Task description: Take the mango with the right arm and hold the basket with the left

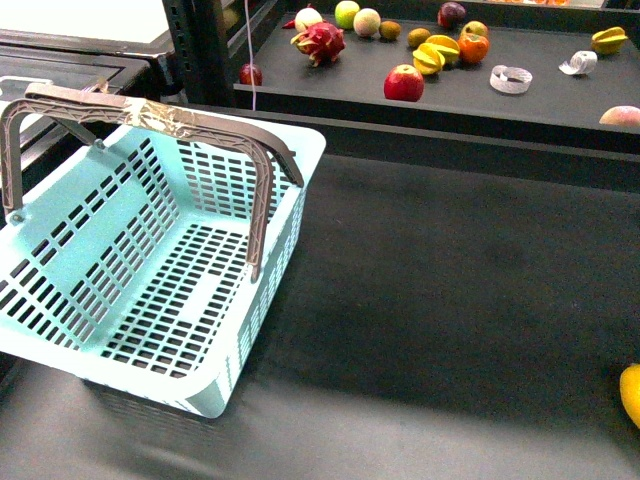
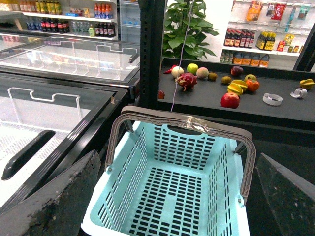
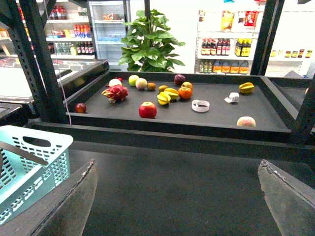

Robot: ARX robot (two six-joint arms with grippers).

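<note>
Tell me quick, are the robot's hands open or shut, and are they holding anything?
Left gripper: open, holding nothing.
Right gripper: open, holding nothing.

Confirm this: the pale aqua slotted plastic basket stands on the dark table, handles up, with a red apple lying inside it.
Not right. The pale aqua slotted plastic basket stands there with its handles up, but it is empty. The red apple lies on the raised dark tray behind it. The left wrist view shows this.
</note>
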